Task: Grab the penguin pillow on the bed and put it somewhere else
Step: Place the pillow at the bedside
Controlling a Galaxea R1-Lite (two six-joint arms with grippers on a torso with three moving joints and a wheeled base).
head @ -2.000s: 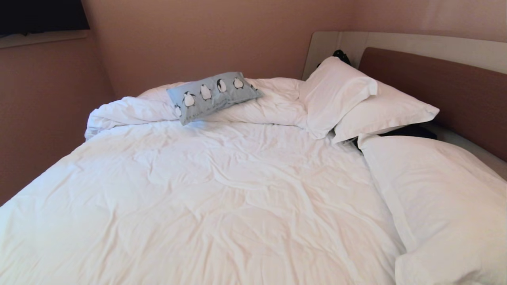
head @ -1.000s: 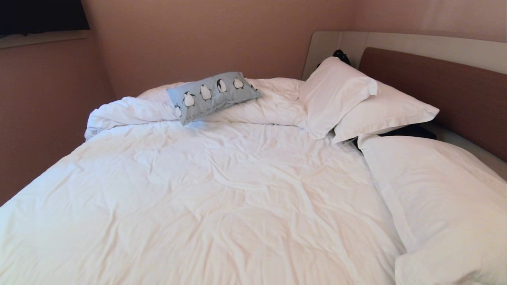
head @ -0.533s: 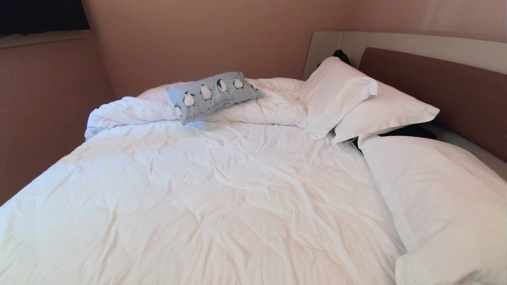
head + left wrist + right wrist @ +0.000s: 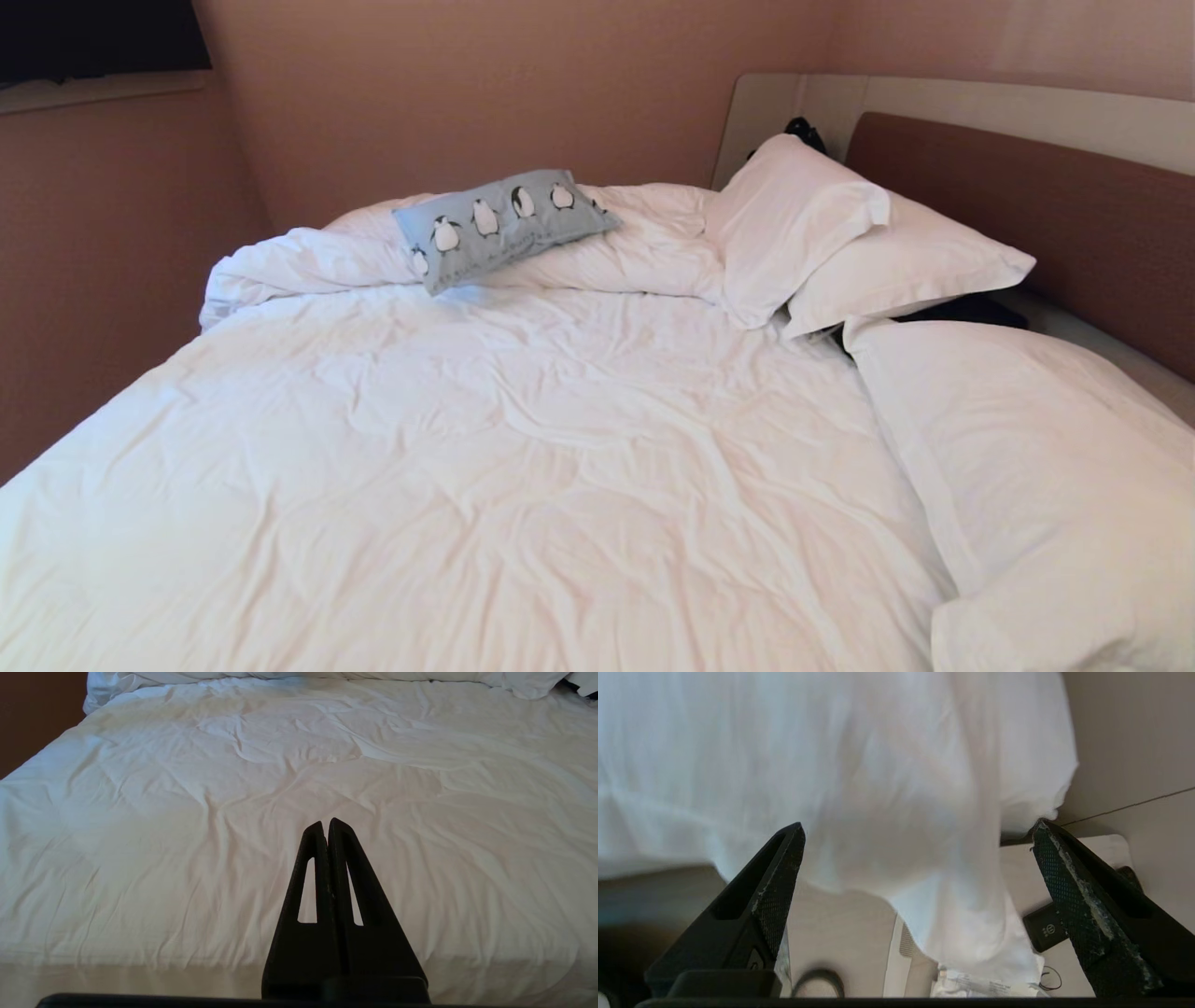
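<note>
hanging over the near edge of the bed, the left gripper has its two black fingers pressed together with nothing between them, pointing out across the rumpled white duvet. the right gripper is splayed wide and grasps nothing; between its fingers a fold of white bedding hangs down over a pale floor, where a small black device and a thin cable lie. neither arm shows in the head view. the duvet covers the near and middle part of the bed, smooth but creased. along the right edge a large white pillow lies flat, and beyond it two more white pillows lean together by the brown headboard. at the far edge the duvet is bunched into a long roll, and the penguin pillow rests on top of that roll, tilted, toward the far left corner, well apart from both grippers
</note>
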